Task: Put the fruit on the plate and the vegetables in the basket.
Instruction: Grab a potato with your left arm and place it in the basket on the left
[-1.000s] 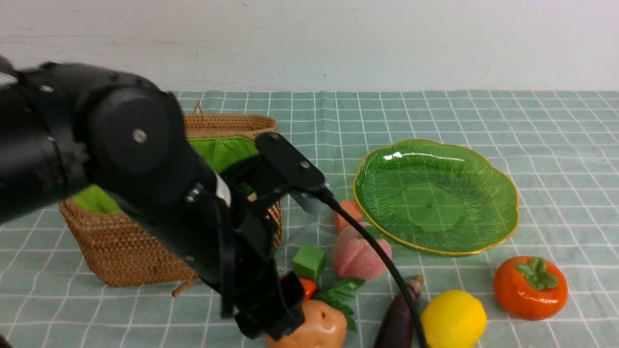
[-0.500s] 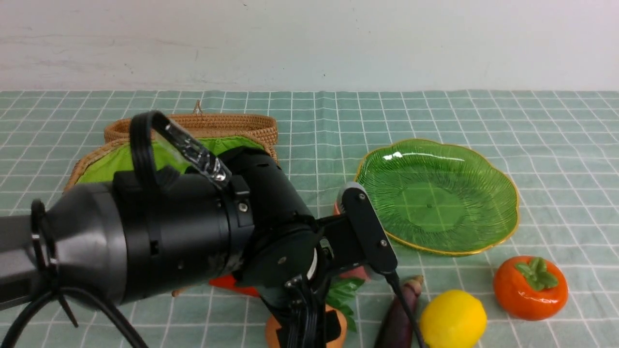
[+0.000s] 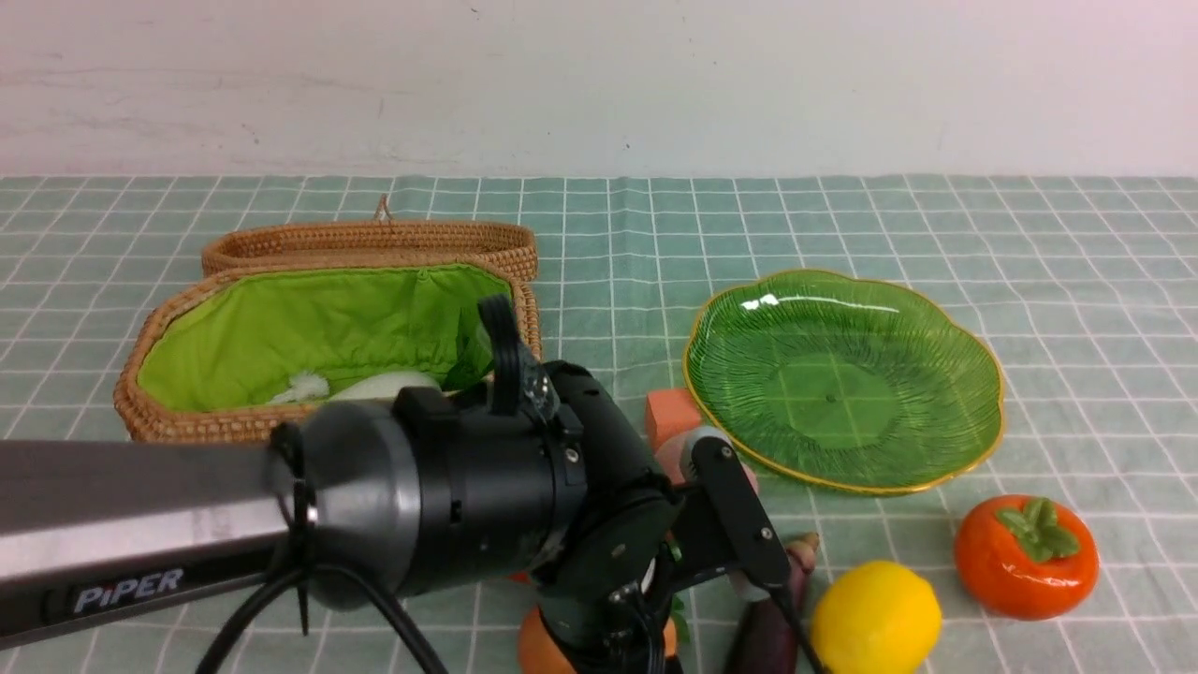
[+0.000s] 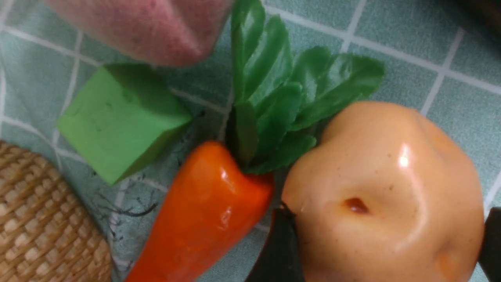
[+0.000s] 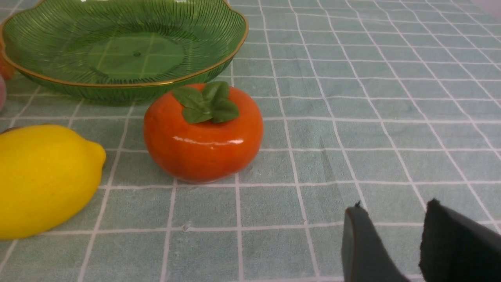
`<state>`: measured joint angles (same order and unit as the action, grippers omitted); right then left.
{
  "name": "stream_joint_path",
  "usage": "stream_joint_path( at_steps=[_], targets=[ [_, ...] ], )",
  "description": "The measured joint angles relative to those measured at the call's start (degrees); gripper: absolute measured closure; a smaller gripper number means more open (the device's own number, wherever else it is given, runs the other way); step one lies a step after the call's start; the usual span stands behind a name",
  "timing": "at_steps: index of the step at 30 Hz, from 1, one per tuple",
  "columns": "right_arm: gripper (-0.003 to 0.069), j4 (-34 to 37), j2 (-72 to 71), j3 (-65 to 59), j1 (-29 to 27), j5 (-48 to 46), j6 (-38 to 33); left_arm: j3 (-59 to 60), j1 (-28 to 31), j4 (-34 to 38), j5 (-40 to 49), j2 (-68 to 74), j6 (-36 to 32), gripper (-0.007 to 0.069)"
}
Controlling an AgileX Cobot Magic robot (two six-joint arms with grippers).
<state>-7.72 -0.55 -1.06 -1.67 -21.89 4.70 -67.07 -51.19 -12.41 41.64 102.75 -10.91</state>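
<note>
Now the potato [image 4: 385, 188] is being straddled by the open left claw [image 4: 385, 246] on the surface [image 3: 608, 234].
The radish [image 3: 384, 386] is being cradled in the basket [image 3: 187, 426]; the right claw [image 5: 399, 223] is being held parted and empty near the persimmon [image 5: 202, 133].

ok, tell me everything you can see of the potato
The potato is a glossy tan toy, plastic-looking, lumpy, with a small brown dimple. It lies on the checked cloth, with carrot leaves against it. The open left gripper straddles it; whether it touches is unclear.
</note>
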Motion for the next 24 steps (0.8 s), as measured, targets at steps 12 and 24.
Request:
stream_joint_path(
  at_steps=[12, 24],
  targets=[
    [0.0418, 0.00, 0.00, 0.00, 0.00, 0.00, 0.00, -0.54, 0.00, 0.00, 1.86, 0.23, -0.08, 0.0062],
    [0.0418, 0.00, 0.00, 0.00, 0.00, 0.00, 0.00, -3.17, 0.00, 0.75, 8.77, 0.81, -2.54, 0.0066]
  ],
)
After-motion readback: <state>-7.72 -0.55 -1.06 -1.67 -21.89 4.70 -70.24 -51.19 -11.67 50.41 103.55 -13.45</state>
